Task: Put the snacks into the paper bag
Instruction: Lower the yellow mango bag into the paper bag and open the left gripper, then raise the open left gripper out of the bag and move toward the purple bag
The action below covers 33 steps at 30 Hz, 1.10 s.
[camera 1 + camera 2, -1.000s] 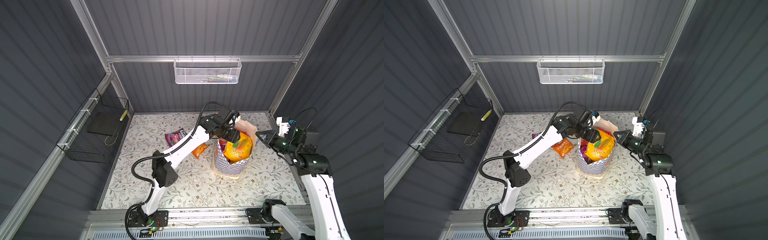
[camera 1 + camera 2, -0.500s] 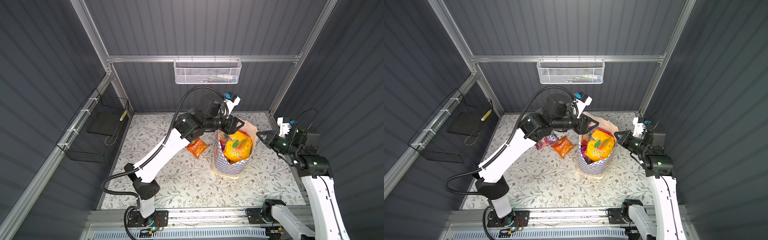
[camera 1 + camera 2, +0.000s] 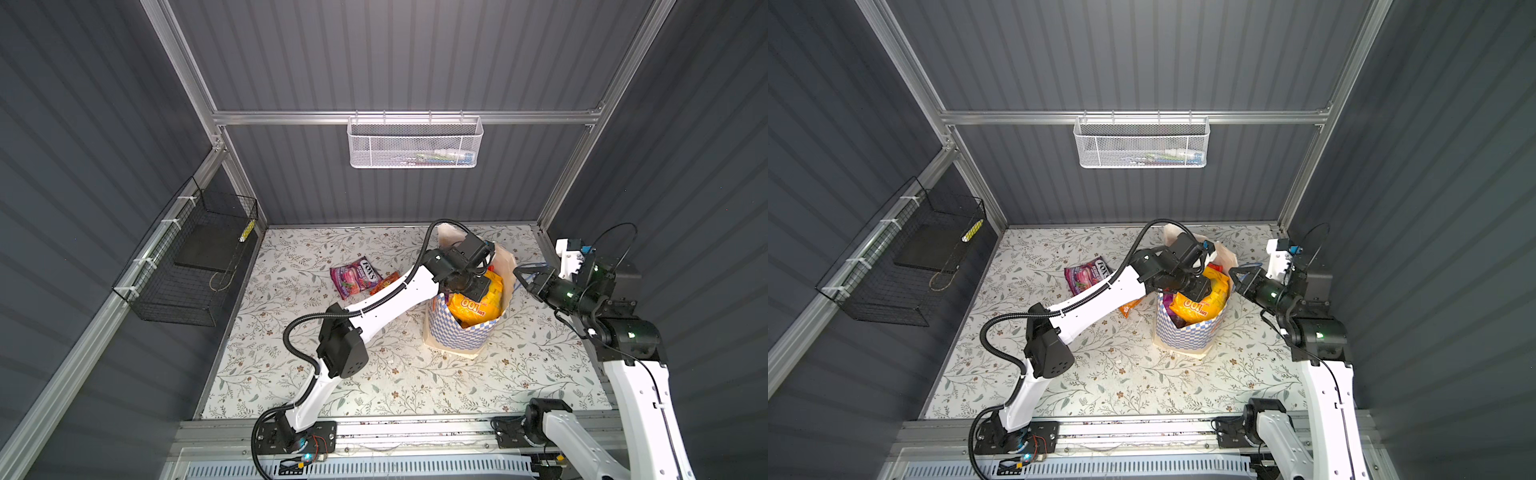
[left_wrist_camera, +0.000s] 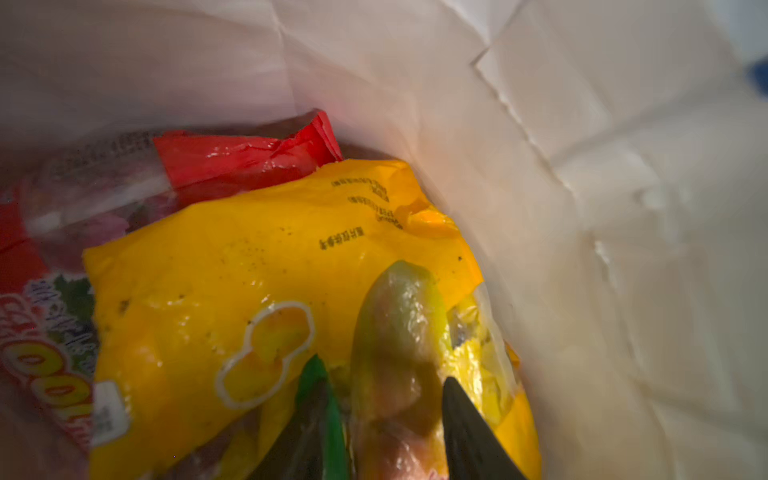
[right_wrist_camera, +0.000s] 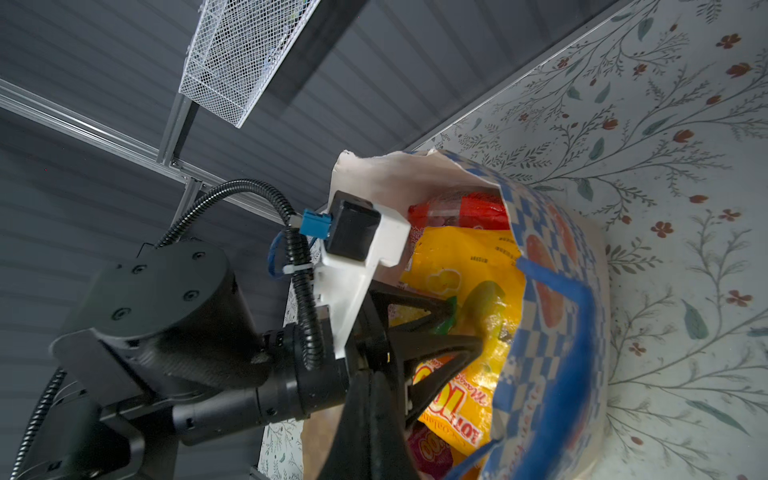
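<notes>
The paper bag [image 3: 457, 336] [image 3: 1183, 336] stands upright at the table's right, blue-and-white checked with blue cord handles [image 5: 577, 316]. A yellow packet [image 3: 473, 305] [image 4: 249, 257] lies on top inside it, over a red one [image 4: 241, 158] [image 5: 461, 212]. My left gripper [image 4: 382, 369] [image 5: 465, 324] reaches into the bag mouth, its fingers pressed on both sides of a greenish bulge of the yellow packet. My right gripper [image 3: 519, 275] [image 5: 370, 378] is shut at the bag's right rim; nothing shows between its fingers. A purple packet [image 3: 355, 276] and an orange one [image 3: 384, 282] lie on the table, left of the bag.
A white mesh basket [image 3: 413, 143] hangs on the back wall and a black wire basket [image 3: 191, 266] on the left wall. My left arm's elbow [image 3: 340, 349] hangs over the middle of the floral table.
The left arm swung up and came back down, putting its gripper deeper into the bag on the yellow packet with narrower jaws. The right arm and the bag stayed put.
</notes>
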Motion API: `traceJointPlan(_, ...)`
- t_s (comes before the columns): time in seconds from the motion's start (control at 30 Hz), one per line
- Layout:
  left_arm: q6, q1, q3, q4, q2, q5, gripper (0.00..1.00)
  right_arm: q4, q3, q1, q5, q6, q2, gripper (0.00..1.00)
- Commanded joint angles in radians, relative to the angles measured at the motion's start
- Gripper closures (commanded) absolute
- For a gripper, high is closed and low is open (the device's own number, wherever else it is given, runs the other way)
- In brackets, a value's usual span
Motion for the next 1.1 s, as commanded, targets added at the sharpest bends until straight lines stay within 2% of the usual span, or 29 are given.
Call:
traceJointPlan(0.0, 0.018, 0.010, 0.051, -0.089, 0.052, -0.075, 0.50, 0.035, 0.013, 0.007, -0.009, -0.012, -0.021, 1.00)
traceJointPlan(0.1, 0.017, 0.020, 0.156, -0.153, 0.084, -0.062, 0.47, 0.040, 0.013, 0.007, -0.005, -0.011, -0.021, 1.00)
traceJointPlan(0.17, 0.008, 0.021, 0.170, -0.166, 0.029, -0.034, 0.43, 0.045, 0.008, 0.007, -0.001, -0.008, -0.019, 1.00)
traceJointPlan(0.33, -0.002, 0.020, 0.059, 0.007, -0.215, 0.048, 0.31, 0.059, -0.007, 0.007, 0.011, -0.009, -0.023, 1.00)
traceJointPlan(0.5, 0.011, 0.021, -0.091, 0.116, -0.443, 0.047, 0.24, 0.084, -0.016, 0.007, 0.017, -0.009, -0.024, 1.00)
traceJointPlan(0.6, 0.017, 0.020, -0.205, 0.138, -0.580, -0.080, 0.22, 0.108, -0.016, 0.007, 0.026, -0.009, -0.021, 1.00)
traceJointPlan(0.73, 0.000, 0.022, -0.456, 0.152, -0.802, -0.357, 0.11, 0.159, -0.024, 0.007, 0.043, 0.000, -0.026, 1.00)
traceJointPlan(0.8, -0.025, 0.033, -0.585, 0.151, -0.903, -0.441, 0.06, 0.184, -0.033, 0.007, 0.052, 0.003, -0.029, 1.00)
traceJointPlan(0.9, -0.099, 0.092, -0.738, 0.111, -1.002, -0.476, 0.00, 0.242, -0.082, 0.008, 0.056, 0.016, -0.038, 1.00)
traceJointPlan(1.0, -0.169, 0.219, -0.878, 0.108, -1.053, -0.407, 0.00, 0.296, -0.135, 0.008, 0.063, 0.021, -0.045, 1.00)
traceJointPlan(1.07, -0.192, 0.318, -0.969, 0.146, -1.049, -0.314, 0.00, 0.300, -0.145, 0.008, 0.072, 0.009, -0.042, 1.00)
